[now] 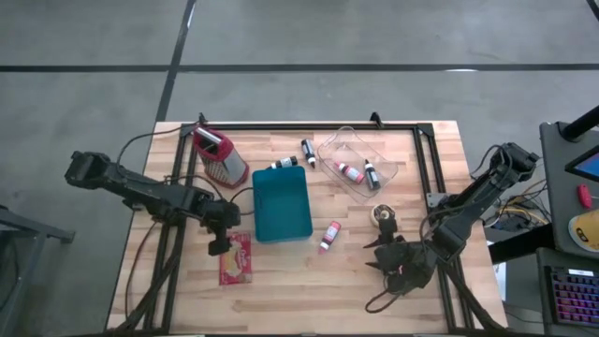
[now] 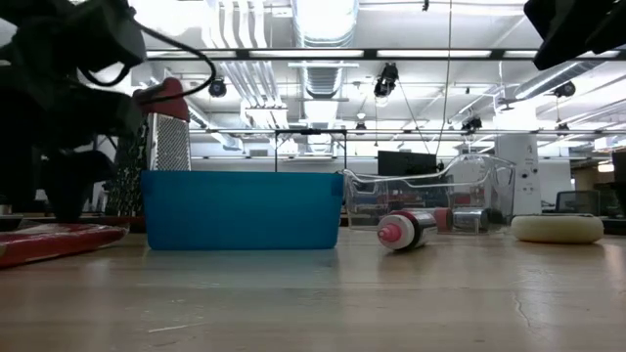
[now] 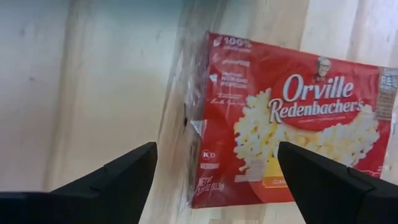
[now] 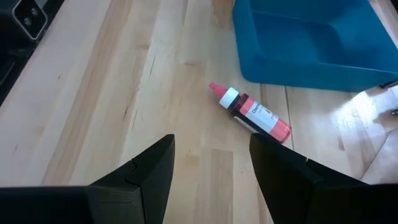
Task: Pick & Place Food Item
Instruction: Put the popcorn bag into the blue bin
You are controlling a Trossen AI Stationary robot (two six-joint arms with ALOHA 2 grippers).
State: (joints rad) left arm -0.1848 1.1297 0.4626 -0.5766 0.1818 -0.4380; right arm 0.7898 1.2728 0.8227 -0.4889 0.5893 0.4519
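Counter point(image 1: 309, 281): pale wood planks, dark frame rails along its edges.
Middle: blue bin point(image 1: 281, 204) sits flat on the wood.
By the bin: pink-filled bottle point(image 1: 330, 235) lying on its side.
Left front: red popcorn packet point(image 1: 236, 259) flat on the boards.
Back left: metal grater point(image 1: 220, 157) with a red handle.
Back: two small dark bottles point(image 1: 308, 152) lying near the bin's far end.
Back right: clear tray point(image 1: 359, 164) with little bottles inside.
Right: round pale roll point(image 1: 382, 216) on the wood.
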